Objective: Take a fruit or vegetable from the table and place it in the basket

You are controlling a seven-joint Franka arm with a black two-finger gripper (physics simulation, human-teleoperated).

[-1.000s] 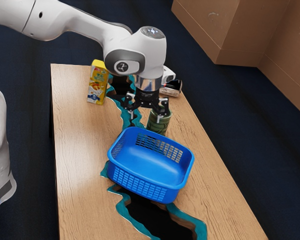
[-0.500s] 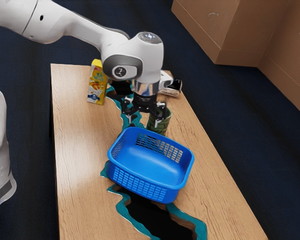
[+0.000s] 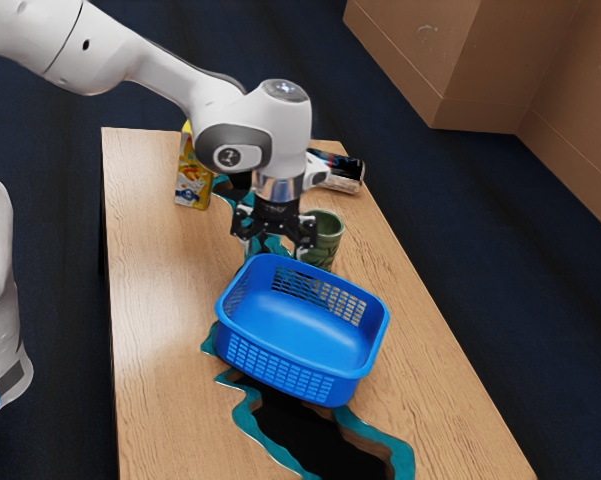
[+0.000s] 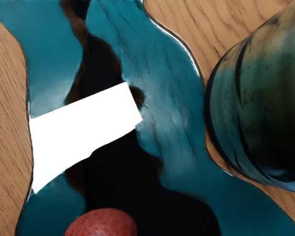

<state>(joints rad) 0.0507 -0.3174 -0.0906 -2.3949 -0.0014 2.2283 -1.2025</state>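
1. Exterior view: the worktop (image 3: 158, 310) is crossed by a teal-and-black inlay.
2. The blue basket (image 3: 280, 373) is set near the tool (image 3: 275, 248).
3. The tool is spread open, nothing gripped.
4. The green cup (image 3: 327, 238) is placed just beside it.
5. The reddish produce (image 4: 102, 223) is seen against the inlay, judged almost beneath the tool; its long axis cannot be told.

Round red thing (image 4: 102, 224) near white patch (image 4: 83, 135), green container (image 4: 260, 108)
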